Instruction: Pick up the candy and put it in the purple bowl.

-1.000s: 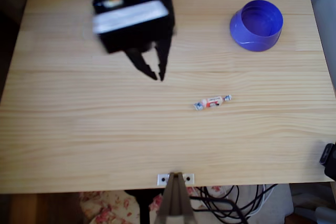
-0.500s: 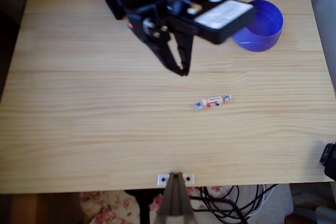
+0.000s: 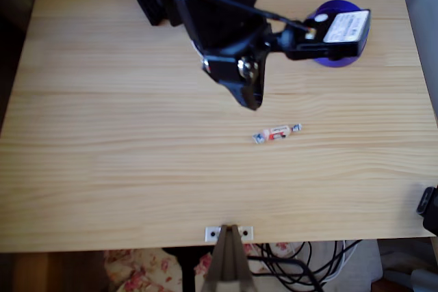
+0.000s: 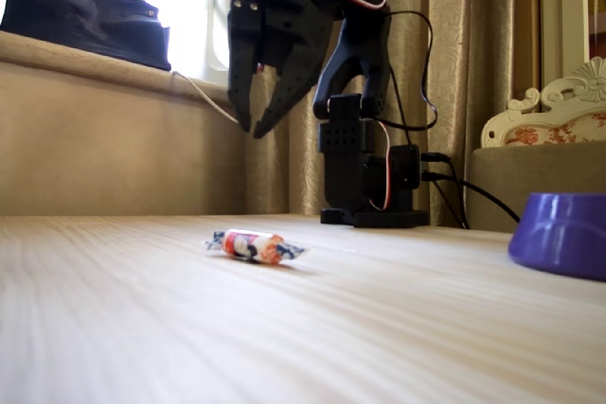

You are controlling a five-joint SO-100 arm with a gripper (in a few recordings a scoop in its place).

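The candy point(image 3: 276, 132), white-wrapped with red-orange and blue marks, lies flat on the table right of centre; in the fixed view the candy point(image 4: 251, 246) rests alone on the wood. My black gripper point(image 3: 252, 102) hangs in the air just above-left of it in the overhead view, seen edge-on. The fixed view shows the gripper point(image 4: 250, 131) well above the candy, pointing down, open by a narrow gap and holding nothing. The purple bowl point(image 3: 333, 61) stands at the far right, largely covered by my wrist block; in the fixed view the bowl point(image 4: 561, 234) is at the right edge.
The light wooden table point(image 3: 102, 169) carries nothing else. My arm's base point(image 4: 369, 177) stands at the far edge with cables trailing right. A small white bracket point(image 3: 229, 232) sits at the near edge, with cables point(image 3: 294, 264) below it.
My arm has swung from the left part of the table to the right, toward the candy, and the wrist has turned so its block now covers the bowl. The candy and bowl have not moved.
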